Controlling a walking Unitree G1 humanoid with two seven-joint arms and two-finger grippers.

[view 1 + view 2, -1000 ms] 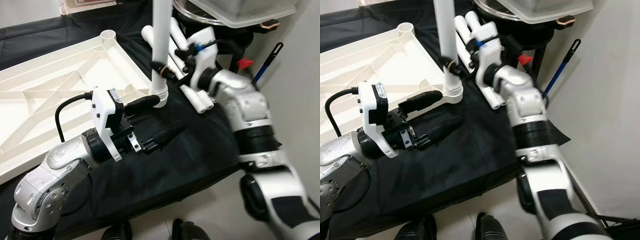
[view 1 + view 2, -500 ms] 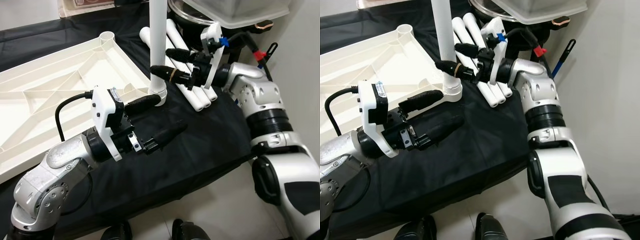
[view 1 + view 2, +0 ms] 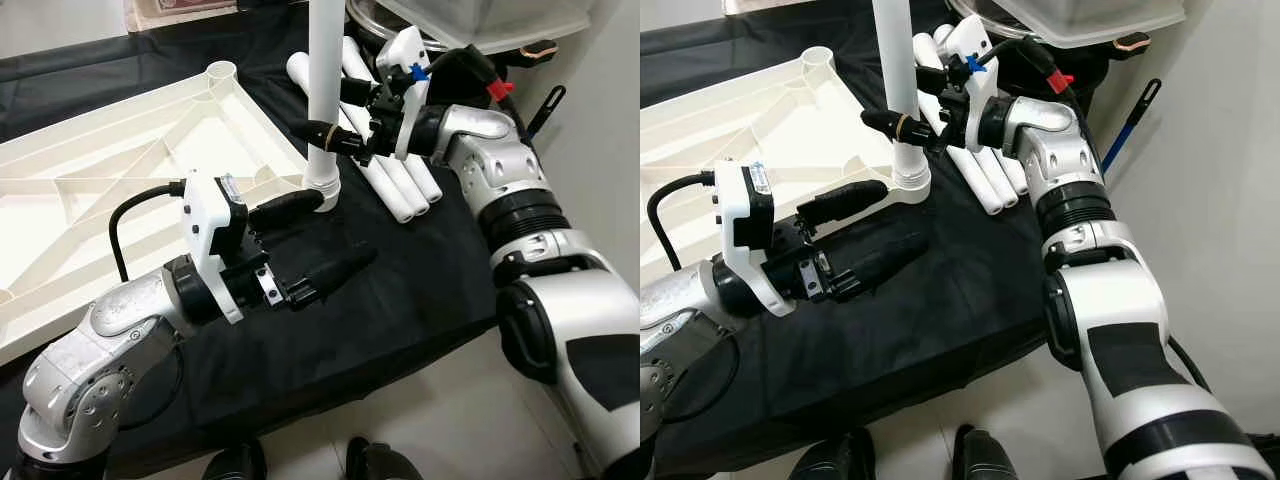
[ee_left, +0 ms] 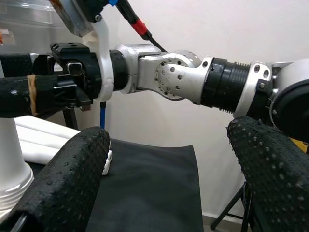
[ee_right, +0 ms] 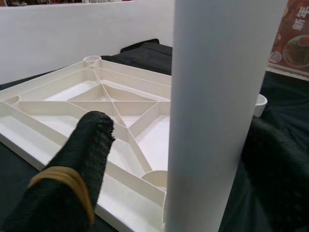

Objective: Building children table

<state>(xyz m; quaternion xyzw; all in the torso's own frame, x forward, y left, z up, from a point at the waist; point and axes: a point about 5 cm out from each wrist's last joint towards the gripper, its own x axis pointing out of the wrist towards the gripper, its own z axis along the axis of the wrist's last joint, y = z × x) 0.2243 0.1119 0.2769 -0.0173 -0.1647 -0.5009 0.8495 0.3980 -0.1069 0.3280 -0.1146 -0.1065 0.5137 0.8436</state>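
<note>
The white tabletop point(image 3: 120, 170) lies upside down on the black cloth. One white leg point(image 3: 325, 40) stands upright in its near corner socket point(image 3: 322, 190). My right gripper point(image 3: 328, 110) is open with a finger on each side of the leg; in the right wrist view a gap shows between the banded finger point(image 5: 72, 179) and the leg point(image 5: 222, 111). My left gripper point(image 3: 325, 235) is open just in front of the socket, its upper finger point(image 3: 290, 205) clear of the collar and its lower finger over the cloth. Several spare legs point(image 3: 400, 180) lie behind.
A clear plastic tub point(image 3: 480, 20) sits at the back right over a dark stand. A blue-handled tool point(image 3: 545, 105) leans on the white wall at the right. The cloth-covered table's front edge point(image 3: 400, 370) drops to the floor near my feet.
The right gripper, which had let go and drawn back from the leg half a second ago, has returned with its fingers around it. The left arm has stayed put.
</note>
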